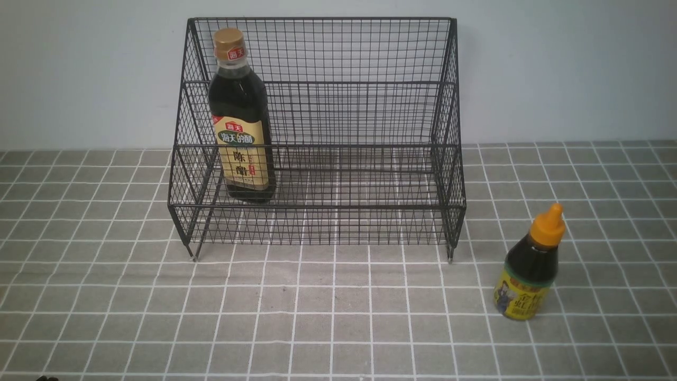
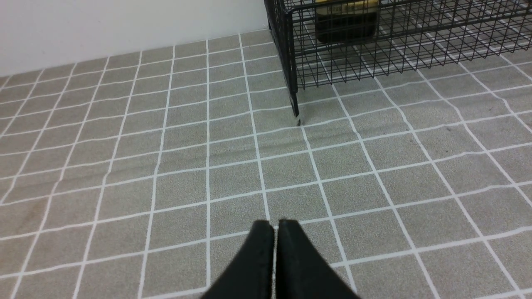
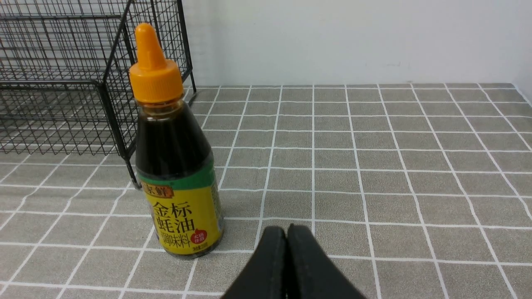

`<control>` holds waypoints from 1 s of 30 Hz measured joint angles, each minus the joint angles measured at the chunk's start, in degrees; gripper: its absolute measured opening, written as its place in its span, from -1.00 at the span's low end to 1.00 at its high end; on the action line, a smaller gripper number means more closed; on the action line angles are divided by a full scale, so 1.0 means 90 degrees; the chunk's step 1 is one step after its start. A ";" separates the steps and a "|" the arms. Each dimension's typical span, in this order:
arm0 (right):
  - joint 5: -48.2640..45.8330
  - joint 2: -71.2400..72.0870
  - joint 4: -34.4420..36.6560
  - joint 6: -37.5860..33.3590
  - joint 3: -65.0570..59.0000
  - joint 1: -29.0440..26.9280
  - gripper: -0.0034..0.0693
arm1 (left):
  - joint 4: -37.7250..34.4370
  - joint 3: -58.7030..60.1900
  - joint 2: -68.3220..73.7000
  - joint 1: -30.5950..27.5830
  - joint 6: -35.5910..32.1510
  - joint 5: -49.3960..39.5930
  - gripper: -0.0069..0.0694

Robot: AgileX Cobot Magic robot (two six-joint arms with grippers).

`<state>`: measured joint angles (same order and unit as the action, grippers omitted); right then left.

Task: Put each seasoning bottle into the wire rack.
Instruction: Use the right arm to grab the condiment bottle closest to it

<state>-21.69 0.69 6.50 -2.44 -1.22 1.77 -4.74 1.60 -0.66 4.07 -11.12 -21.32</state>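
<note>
The black wire rack (image 1: 338,159) stands at the back middle of the table. The tall bottle (image 1: 240,119) with gold cap and beige-green label stands upright on the rack's lower tier at its left end; its base shows in the left wrist view (image 2: 346,23). The short bottle (image 1: 530,266) with orange nozzle cap and yellow label stands upright on the table, right of the rack's front right leg. My left gripper (image 2: 275,226) is shut and empty, low over the cloth, short of the rack's left leg. My right gripper (image 3: 286,230) is shut and empty, well in front of the short bottle (image 3: 174,166) and to its right.
A grey cloth with a white grid (image 1: 338,317) covers the table. A pale wall (image 1: 555,69) rises right behind the rack. The rack's front left leg (image 2: 296,112) and right corner (image 3: 120,124) stand close to the grippers' paths. Neither arm shows in the front view.
</note>
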 joint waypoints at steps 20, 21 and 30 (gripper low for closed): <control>0.4055 0.0000 0.3101 0.1019 -0.0047 0.0008 -0.95 | 0.0000 0.0000 0.0000 0.0000 0.0000 0.0000 -0.84; 0.4101 0.0000 0.3086 0.1162 -0.0047 0.0008 -0.95 | 0.0000 0.0000 0.0000 0.0000 0.0000 0.0000 -0.84; 0.1568 -0.1206 0.1203 0.1331 0.1627 0.0008 -0.95 | 0.0000 0.0000 0.0000 0.0000 0.0000 0.0000 -0.84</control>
<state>-7.58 -10.16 17.32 9.54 13.43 1.84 -4.74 1.60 -0.66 4.07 -11.12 -21.32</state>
